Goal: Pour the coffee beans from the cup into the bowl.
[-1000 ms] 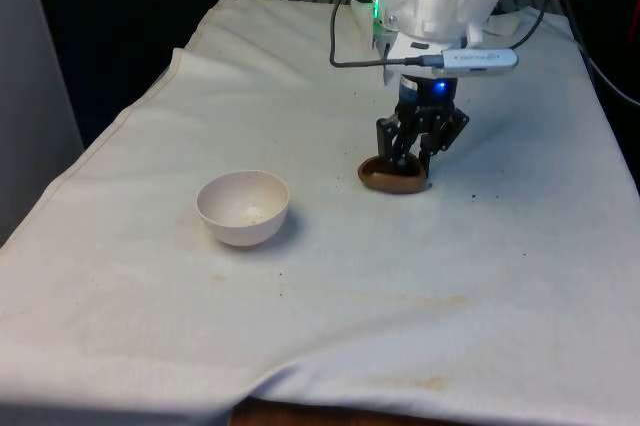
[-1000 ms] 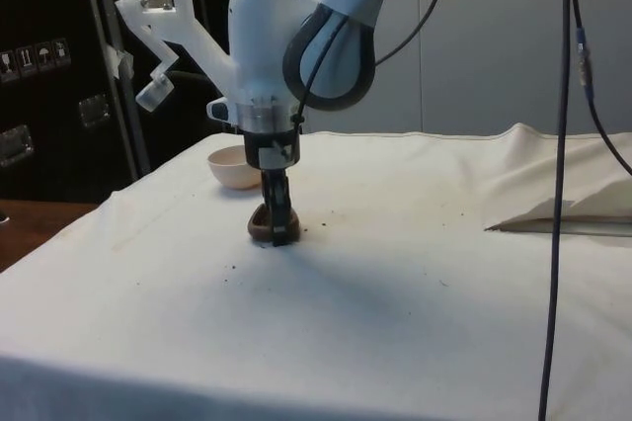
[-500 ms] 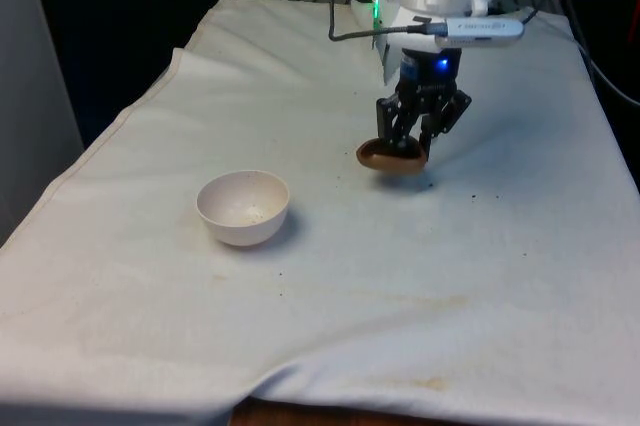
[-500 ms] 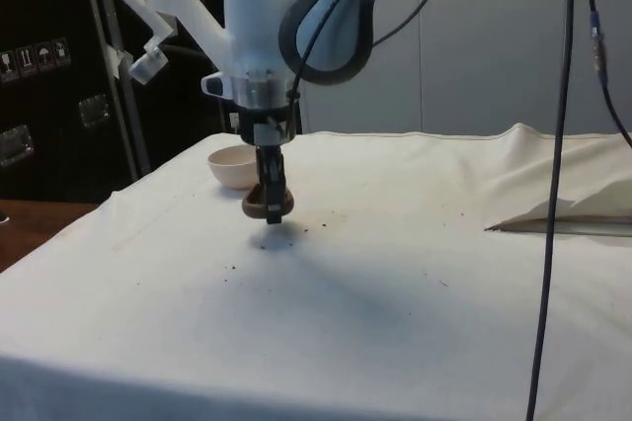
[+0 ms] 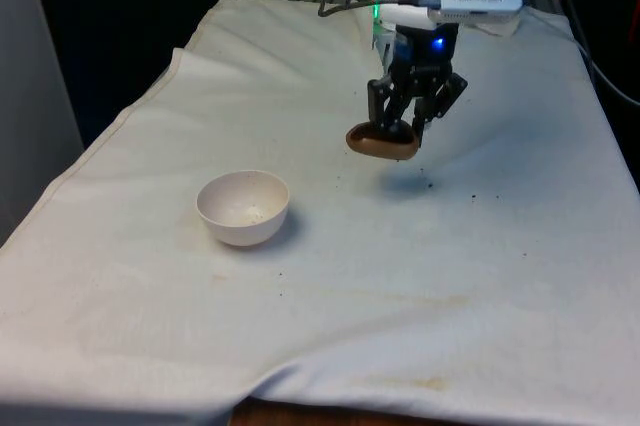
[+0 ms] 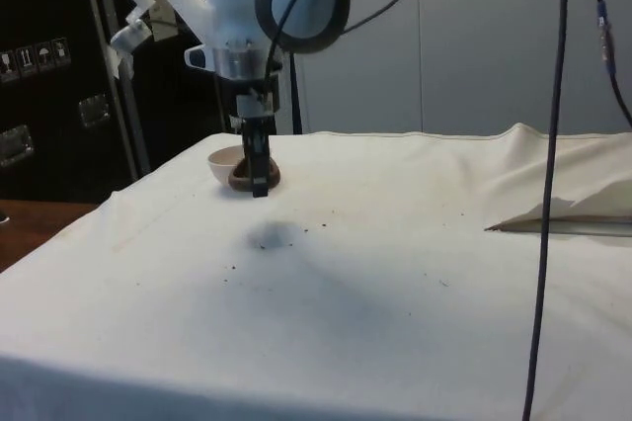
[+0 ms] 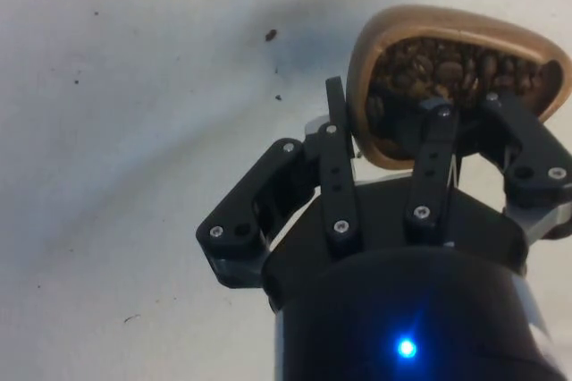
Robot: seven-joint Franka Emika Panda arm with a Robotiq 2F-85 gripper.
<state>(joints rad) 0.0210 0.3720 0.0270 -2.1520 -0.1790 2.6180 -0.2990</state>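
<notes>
A low brown cup [image 5: 381, 142] full of coffee beans [image 7: 447, 72] hangs above the cloth, upright. My black gripper [image 5: 400, 126] is shut on the cup's rim, one finger [image 7: 337, 153] outside the wall and the other [image 7: 436, 144] inside over the beans. The side view has the cup [image 6: 255, 176] and gripper [image 6: 258, 162] well clear of the cloth, with a shadow beneath. The white bowl [image 5: 243, 207] stands on the cloth towards the front view's left and nearer that camera than the cup; its rim [image 6: 223, 158] peeks out behind the gripper in the side view.
Loose crumbs of coffee [image 5: 430, 184] are scattered on the white cloth under and around the cup. A raised fold of cloth [image 6: 558, 211] lies at the side view's right. Black cables [image 6: 548, 194] hang down at the side view's right.
The gripper has lifted the cup off the cloth and carried it upward and a little towards the front view's left. The bowl has not moved.
</notes>
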